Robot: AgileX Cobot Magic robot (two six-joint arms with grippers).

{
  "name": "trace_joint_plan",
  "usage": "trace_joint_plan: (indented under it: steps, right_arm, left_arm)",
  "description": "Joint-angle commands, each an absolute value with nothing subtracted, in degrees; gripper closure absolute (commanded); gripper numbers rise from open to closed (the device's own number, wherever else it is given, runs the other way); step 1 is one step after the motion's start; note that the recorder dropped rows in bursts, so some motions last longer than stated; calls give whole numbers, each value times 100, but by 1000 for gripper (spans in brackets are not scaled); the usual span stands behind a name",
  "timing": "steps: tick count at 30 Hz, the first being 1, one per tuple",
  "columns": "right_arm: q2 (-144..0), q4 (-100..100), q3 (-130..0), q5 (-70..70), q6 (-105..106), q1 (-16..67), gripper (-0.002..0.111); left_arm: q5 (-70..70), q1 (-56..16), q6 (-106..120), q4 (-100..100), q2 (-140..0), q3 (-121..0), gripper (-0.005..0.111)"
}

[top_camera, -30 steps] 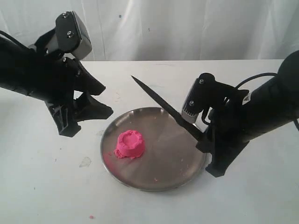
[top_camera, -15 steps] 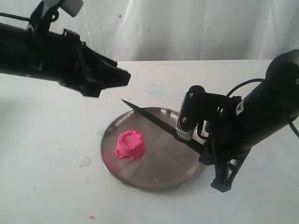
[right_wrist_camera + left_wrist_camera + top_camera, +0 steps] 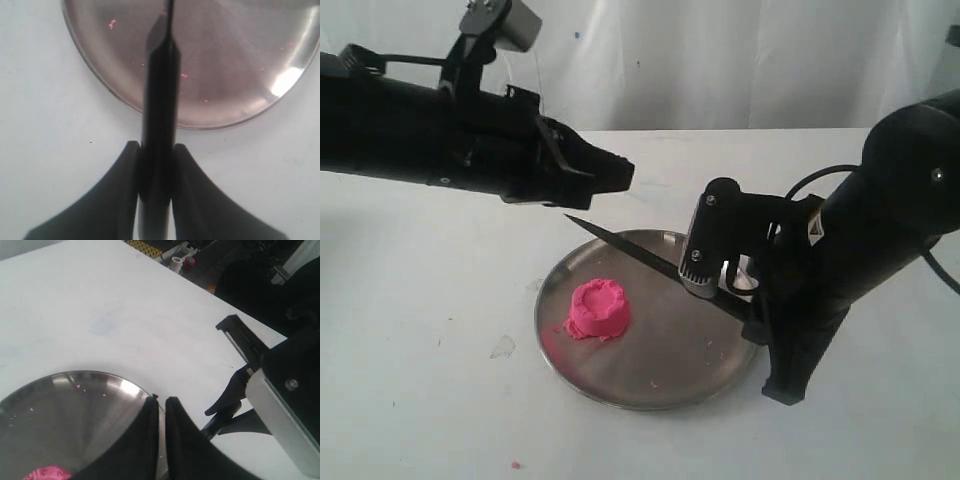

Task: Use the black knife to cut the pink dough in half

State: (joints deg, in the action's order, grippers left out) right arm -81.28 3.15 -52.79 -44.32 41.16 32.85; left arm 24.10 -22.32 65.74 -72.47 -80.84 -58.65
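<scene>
The pink dough (image 3: pixel 597 308) is one round dimpled lump on the left part of the steel plate (image 3: pixel 660 390). My right gripper (image 3: pixel 748 306) is shut on the handle of the black knife (image 3: pixel 630 252) at the plate's right rim. The blade slants up and left over the plate, its tip beyond the far rim, above and apart from the dough. In the right wrist view the knife (image 3: pixel 160 90) runs out between the fingers of the right gripper (image 3: pixel 156 146) over the plate (image 3: pixel 225 65). My left gripper (image 3: pixel 620 172) hovers shut and empty above the knife tip. The left wrist view shows the left gripper (image 3: pixel 162 400) over the plate's rim (image 3: pixel 127 385), with a sliver of dough (image 3: pixel 47 473).
A white tabletop (image 3: pixel 420 380) carries the plate, with a white curtain behind. Small pink crumbs lie on the plate and one on the table (image 3: pixel 515 465). The bulky right arm (image 3: pixel 860 250) stands beside the plate's right rim.
My left arm has swung up and rightward, its gripper now over the plate's far rim. The right gripper has turned, carrying the knife tip lower and further left.
</scene>
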Motion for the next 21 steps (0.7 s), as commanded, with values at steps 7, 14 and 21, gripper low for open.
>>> trace_joint_plan:
  steps: [7, 14, 21]
  right_arm:
    - [-8138, 298, -5424, -4718, 4021, 3306, 108]
    - [-8138, 306, -5424, -4742, 3987, 3306, 108]
    - [-8068, 295, -5490, -4744, 3870, 3306, 108]
  left_arm:
    - [2289, -2345, 6824, -7410, -8507, -5881, 95]
    - [2218, -2345, 6855, -7410, -8691, -5881, 95]
    - [2065, -2345, 6944, -7272, -8944, -5881, 95]
